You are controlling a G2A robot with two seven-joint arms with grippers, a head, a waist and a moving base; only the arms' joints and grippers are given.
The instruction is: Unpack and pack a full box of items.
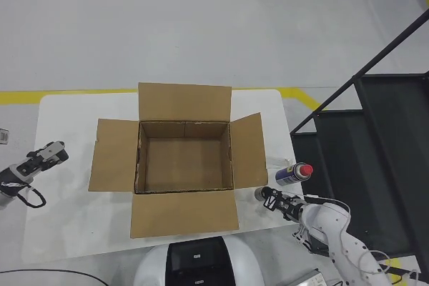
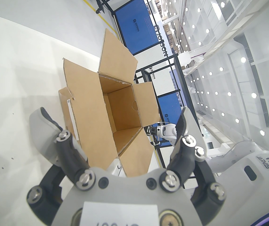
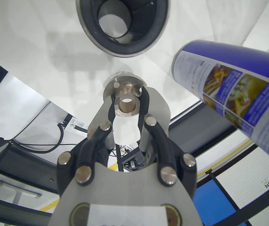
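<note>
An open cardboard box [image 1: 184,104] stands in the middle of the white table [image 1: 64,214] with all flaps folded out and nothing inside; it also faces the left wrist view [image 2: 85,109]. My left gripper [image 1: 57,151] [image 2: 112,116] is open to the left of the box, above the table's left part. Near the table's front right corner, my right gripper [image 1: 267,196] [image 3: 127,102] is shut on a small flanged metal bushing [image 3: 126,99]. Just ahead of it lies a black tube with a metal rim [image 3: 122,15]. A blue spray can [image 1: 293,173] [image 3: 230,83] with a red cap lies beside it.
Black metal stairs [image 1: 372,143] stand close to the table's right edge. A yellow floor line [image 1: 57,94] runs behind the table. The table's right edge and front right corner are near my right gripper.
</note>
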